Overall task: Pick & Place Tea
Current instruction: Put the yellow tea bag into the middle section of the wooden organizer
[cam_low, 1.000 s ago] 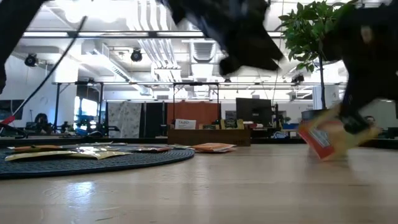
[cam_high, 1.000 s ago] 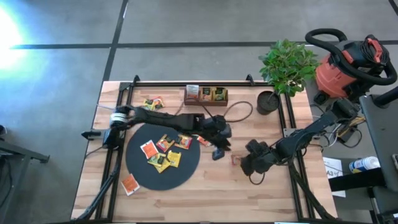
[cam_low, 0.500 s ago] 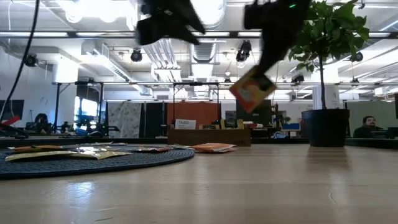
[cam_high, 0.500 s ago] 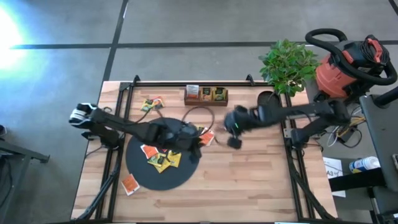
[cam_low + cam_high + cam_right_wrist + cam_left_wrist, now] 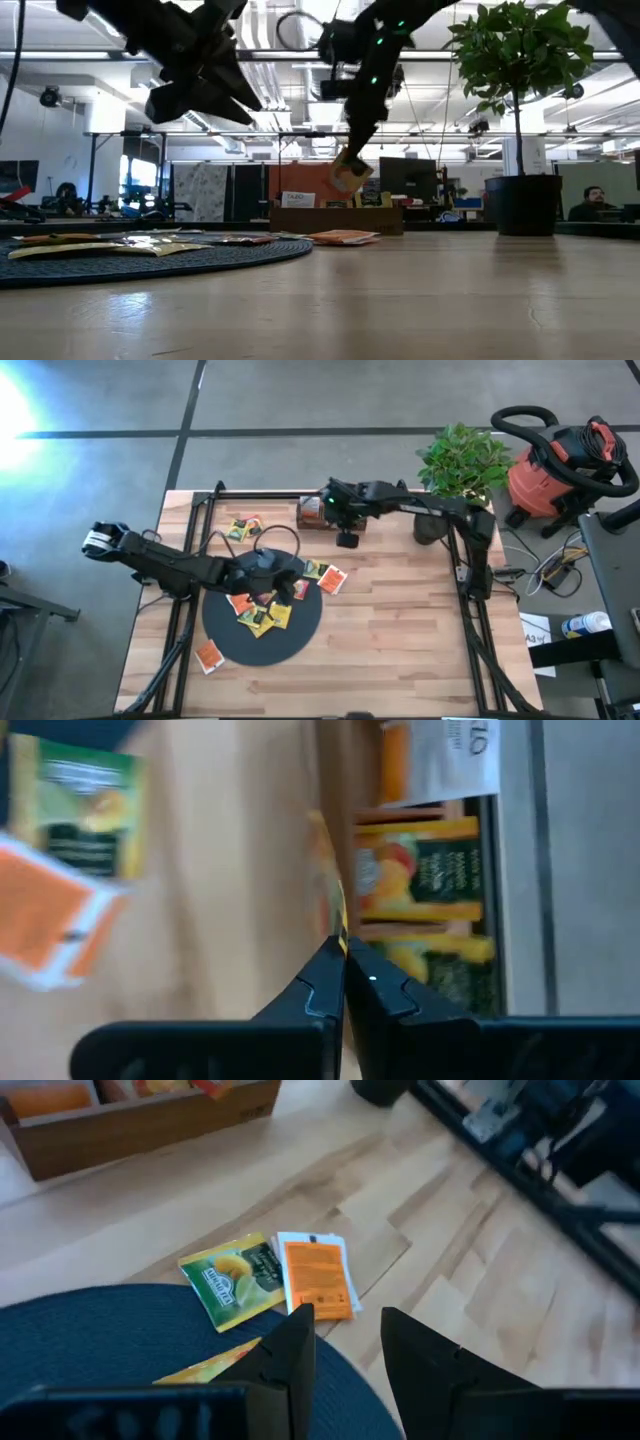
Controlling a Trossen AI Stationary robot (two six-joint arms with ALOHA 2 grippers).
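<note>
An orange tea packet (image 5: 347,172) hangs in my right gripper (image 5: 347,540), which is shut on it just in front of the brown wooden tray (image 5: 331,522) at the table's far edge. My left gripper (image 5: 345,1330) is open and empty above the right rim of the black disc (image 5: 290,645). Several tea packets (image 5: 262,610) lie flat on the disc. A green-yellow packet (image 5: 232,1278) and an orange one (image 5: 318,1275) lie flat on the wood just beyond its rim. The tray's compartments hold upright packets (image 5: 430,870). My right gripper pinches the orange packet between its two fingertips; the right wrist view shows it edge-on as a thin strip (image 5: 337,920). The fingers come from above, slanting down. The packet hangs tilted below them (image 5: 350,178), clear of the table.
A potted plant (image 5: 432,523) stands at the far right, close behind my right arm. More packets lie at the far left (image 5: 245,527) and one at the near left (image 5: 208,656). The black frame rails (image 5: 462,590) run along both sides. Bare wood spreads on the near right.
My right gripper has lifted the orange packet off the table at the near right and swung it up and toward the far edge, rolling as it went, to the wooden tray. My left gripper has drawn back toward the table's left, from beyond the disc to above its right rim, still open.
</note>
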